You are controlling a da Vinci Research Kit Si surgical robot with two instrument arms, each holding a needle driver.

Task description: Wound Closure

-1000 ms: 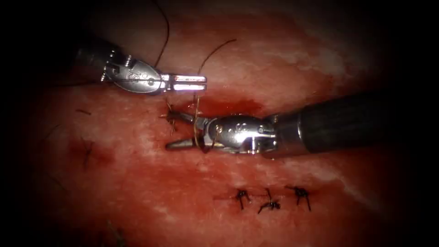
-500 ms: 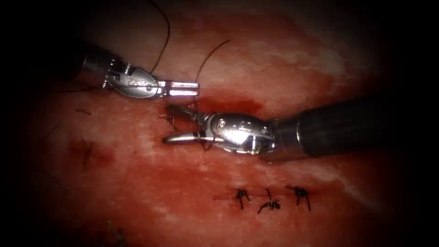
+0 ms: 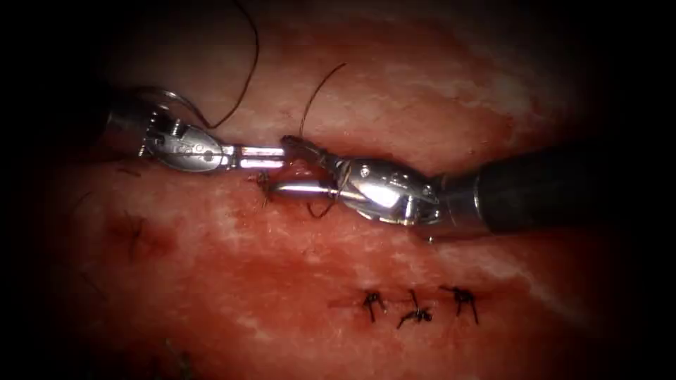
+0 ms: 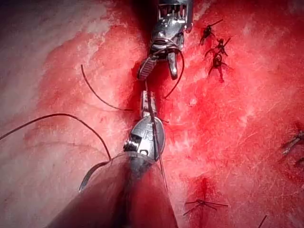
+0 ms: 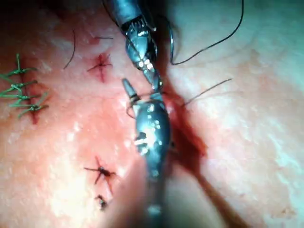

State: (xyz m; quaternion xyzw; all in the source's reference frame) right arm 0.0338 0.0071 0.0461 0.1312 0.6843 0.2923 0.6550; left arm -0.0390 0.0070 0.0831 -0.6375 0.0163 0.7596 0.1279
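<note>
- The right tool [image 3: 282, 165] has risen to the left end of the cut [image 3: 373, 151]. A second ago it lay below that end, on the tissue [image 3: 246, 281].
- Its jaws stand wide apart and clamp nothing. A turn of thread [image 3: 248, 63] stays wound round them near the hinge, as it was before. The left wrist view shows this loop hanging round the right tool [image 4: 158, 73].
- The left tool [image 3: 280, 156] has drawn back, away from the cut and slightly down. Its tip now nearly meets the right tool's upper jaw, just off the cut's left end.
- Its jaws look closed. A dark strand runs along the left tool [image 4: 146, 102] towards the loop, so I judge that it holds the thread rather than the tissue.
- A short thread tail [image 3: 320, 88] stands up from the cut's left end, above both tips. The long strand curls away farther from the cut, over the left tool.
- A pale curved arc [image 3: 172, 98] sits by the left tool's wrist, well away from the cut. It may be the needle, but I cannot tell. No needle is seen in either tool or in the tissue.
- An earlier stitch [image 3: 262, 181] lies just below the cut's left end, and three finished stitches [image 3: 415, 308] lie well below it.
- In my judgement the loop is still loose, so this knot is not yet tied down.
</note>
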